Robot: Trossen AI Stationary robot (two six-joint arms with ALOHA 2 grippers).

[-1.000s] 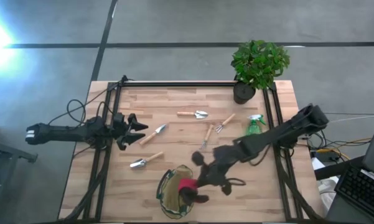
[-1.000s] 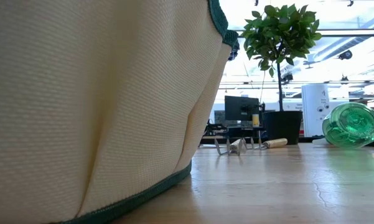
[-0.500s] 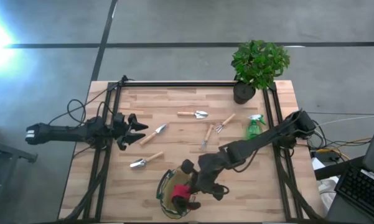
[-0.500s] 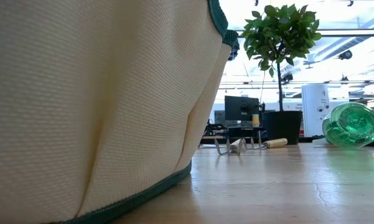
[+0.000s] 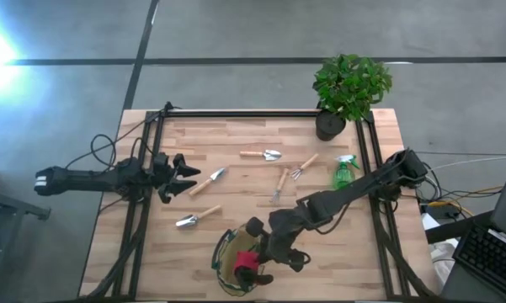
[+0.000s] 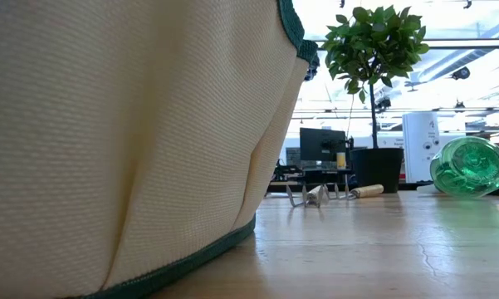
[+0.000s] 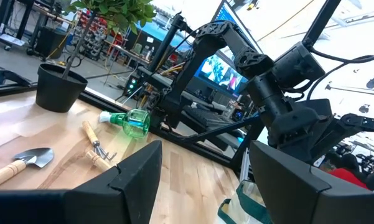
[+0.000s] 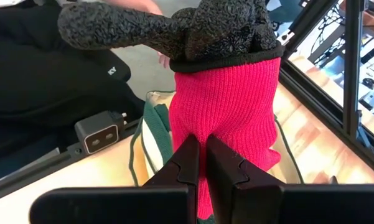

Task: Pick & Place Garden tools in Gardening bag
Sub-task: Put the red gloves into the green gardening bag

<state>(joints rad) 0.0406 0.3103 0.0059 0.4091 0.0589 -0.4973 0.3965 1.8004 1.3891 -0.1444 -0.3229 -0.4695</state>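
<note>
The red-and-black piece is a glove point(image 5: 247, 262) with a red knit cuff and a black hand part. My right gripper point(image 5: 259, 254) is shut on it over the open beige bag point(image 5: 226, 263) near the table's near edge. The bag's beige wall point(image 6: 124, 141) fills the low view's left. Several wooden-handled tools lie flat on the table: trowels point(image 5: 262, 154), point(image 5: 207, 181), point(image 5: 196, 219) and forks point(image 5: 302, 167), point(image 5: 279, 183). My left gripper point(image 5: 187, 177) is open and empty at the table's left. My right gripper pinches the glove's red knit cuff point(image 8: 221, 127) between its two fingers point(image 8: 188, 163). The fingers come slanting down from the table's right. The black hand part point(image 8: 174, 28) reaches out beyond the fingertips, over the bag's green-edged opening point(image 8: 150, 134). Whether the glove touches the bag, I cannot tell.
A potted green plant point(image 5: 348, 88) stands at the far right corner. A green spray bottle point(image 5: 345, 169) lies on its side near the right rail. Black frame rails point(image 5: 143, 210) run along both table sides. A person in dark clothing point(image 8: 43, 93) is beyond the near edge.
My right gripper has gone toward the table's left and near edge with the glove, farther over the bag's opening. It has stayed still in the last half second. The gripper stays shut on the glove.
</note>
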